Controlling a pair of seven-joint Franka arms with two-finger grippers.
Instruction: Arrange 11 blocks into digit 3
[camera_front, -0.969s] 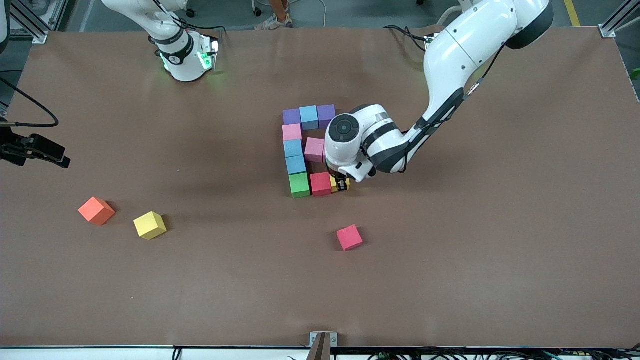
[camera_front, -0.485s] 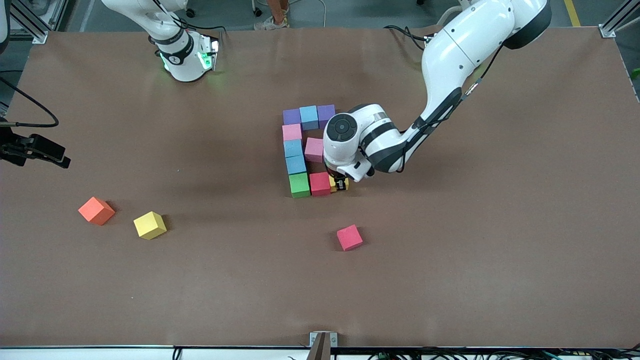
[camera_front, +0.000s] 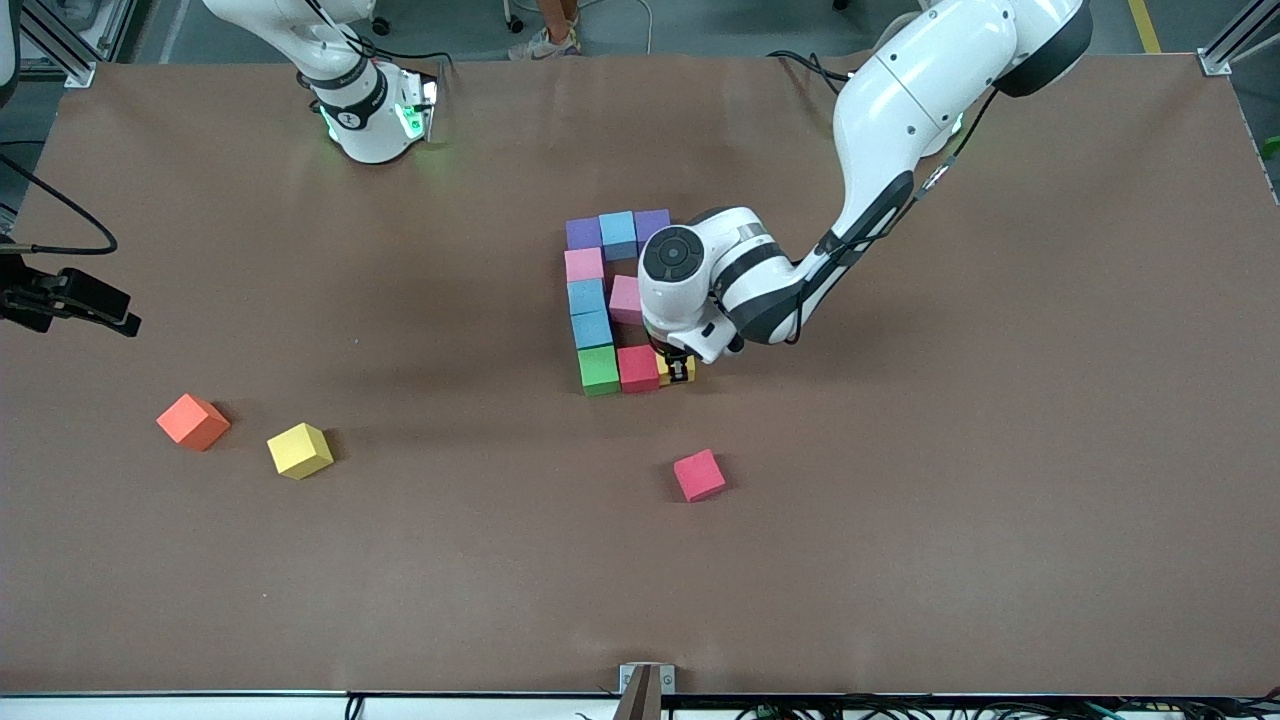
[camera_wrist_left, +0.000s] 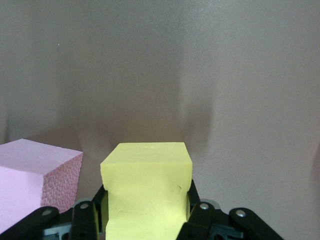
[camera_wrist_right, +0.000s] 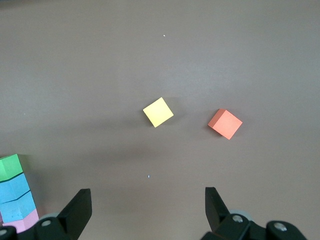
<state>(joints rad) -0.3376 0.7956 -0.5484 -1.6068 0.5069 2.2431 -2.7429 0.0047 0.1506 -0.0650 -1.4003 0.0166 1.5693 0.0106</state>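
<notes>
Left claw (camera_front: 679, 369) w/ gripped yellow block (camera_front: 676, 370) has shifted against red block (camera_front: 638, 368), faces square; right claw (camera_wrist_right: 147, 210) waits, wide.

No word, number or brand can be read anywhere; the one sign is a small white upward arrow on the black left gripper (camera_front: 679, 368), down at the yellow foam cube (camera_front: 686, 370). The white arm wrist (camera_front: 365, 115) bears a dark round mark too small to make out
</notes>
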